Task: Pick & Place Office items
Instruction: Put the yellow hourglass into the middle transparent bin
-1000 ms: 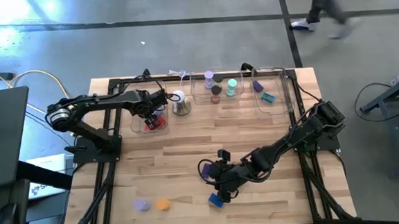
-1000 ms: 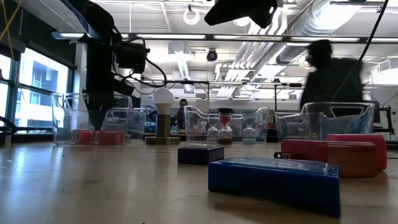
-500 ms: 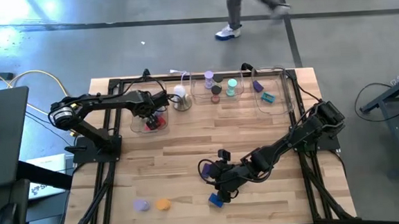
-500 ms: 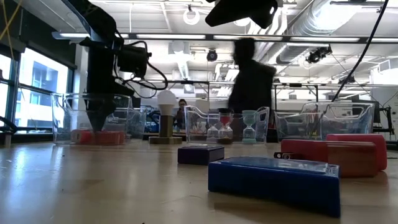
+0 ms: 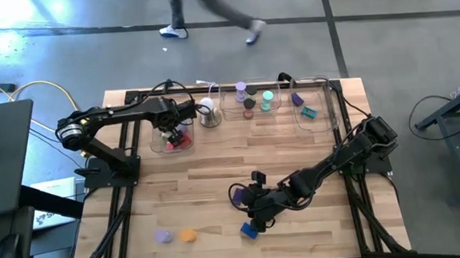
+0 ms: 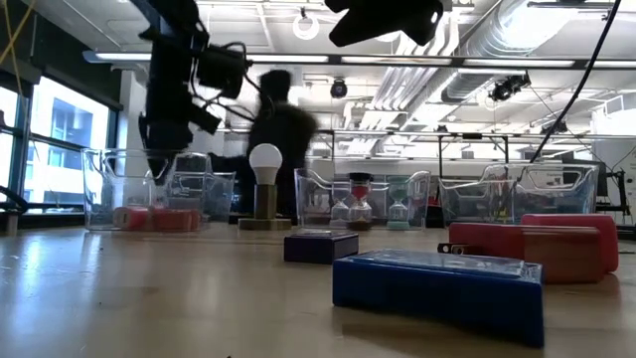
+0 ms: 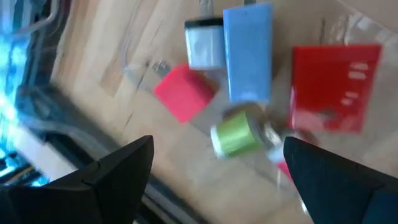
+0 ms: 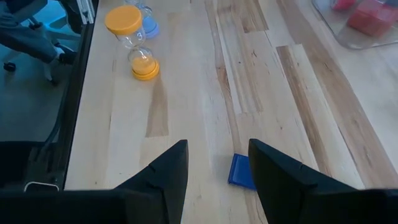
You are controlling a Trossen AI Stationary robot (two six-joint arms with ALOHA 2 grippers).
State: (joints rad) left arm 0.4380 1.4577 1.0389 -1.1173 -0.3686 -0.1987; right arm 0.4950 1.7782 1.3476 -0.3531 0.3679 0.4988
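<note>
The left gripper (image 5: 176, 131) hung open above the clear tray (image 5: 157, 146) at ten o'clock, over glossy red blocks (image 7: 334, 87). The right gripper (image 5: 255, 214) hung above the table, jaws parted, empty.

We see a wooden butcher-block table (image 5: 217, 174) edged by a dark frame. Along its far side we find three clear plastic trays: left tray (image 5: 157, 143), middle tray (image 5: 232, 103) and right tray (image 5: 319, 117). Between the left and middle trays stands a white dome on a metal base (image 5: 208, 117). Directly on the wood lie a blue block (image 5: 249, 230), a purple block (image 5: 237, 195), an orange hourglass (image 5: 188, 236) and a lilac hourglass (image 5: 164, 236) near the front edge.
</note>
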